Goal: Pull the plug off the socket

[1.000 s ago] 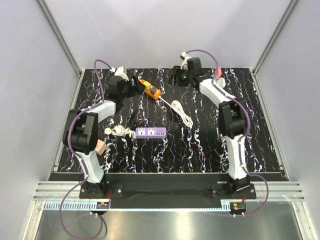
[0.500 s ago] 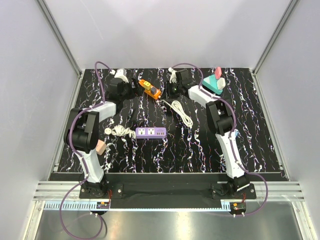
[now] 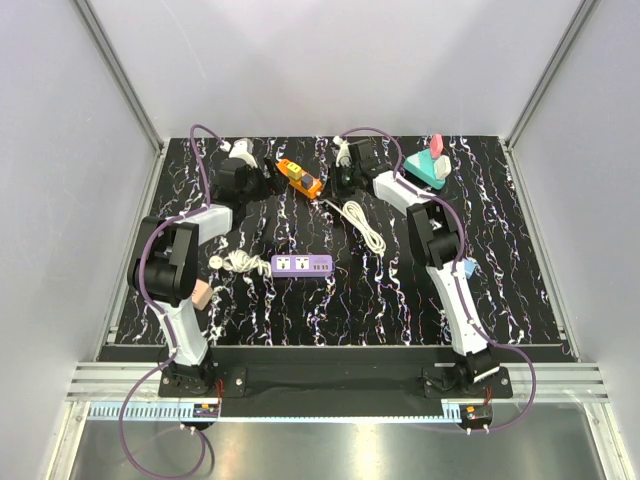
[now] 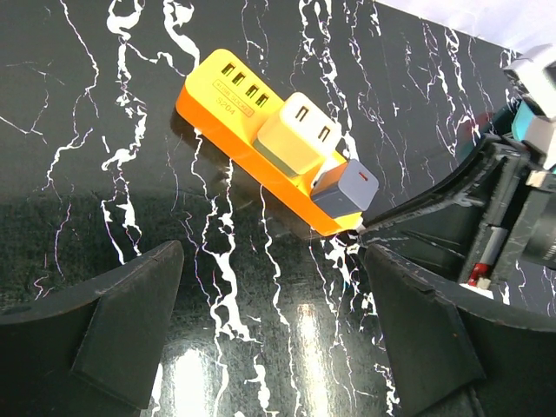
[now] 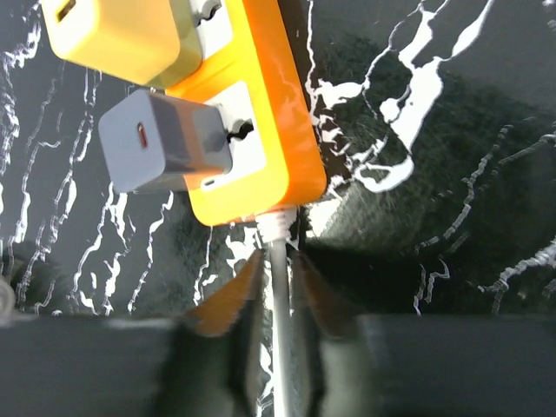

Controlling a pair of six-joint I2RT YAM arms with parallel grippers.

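Orange power strip [image 3: 300, 178] at far centre of the table [image 3: 400, 300], long axis running from far-left to near-right. Two plugs seated in its top face, both still fully in: cream plug [image 4: 300, 130] mid-strip, grey plug [image 4: 345, 187] in the last socket at the near-right end, next to where the white cord [image 3: 365, 225] leaves.

Left gripper [image 4: 271, 261]: jaws spread wide, nothing between them, pads over bare table. Strip lying just beyond the fingertips, slantwise across the gap, not yet between the fingers. In the overhead view, sitting just left of the strip's far-left end.

Right gripper [image 5: 278, 291]: at the cord end of the strip, jaws drawn narrow, one finger either side of the cord right where it exits the housing. Fingertips blurred in the wrist view; unable to tell whether actually pinching the cord or only very close to it.

Judgement: right arm placed to anchor the strip by its tail, left arm free and farther from the plugs than the right. Plugs standing up off the top face, so extraction straight away from that face, across the long axis, not along it.

Hard to make out: socket pins hidden under both plug bodies; which plug is meant, not told by the task; contact of right fingertip with housing unclear
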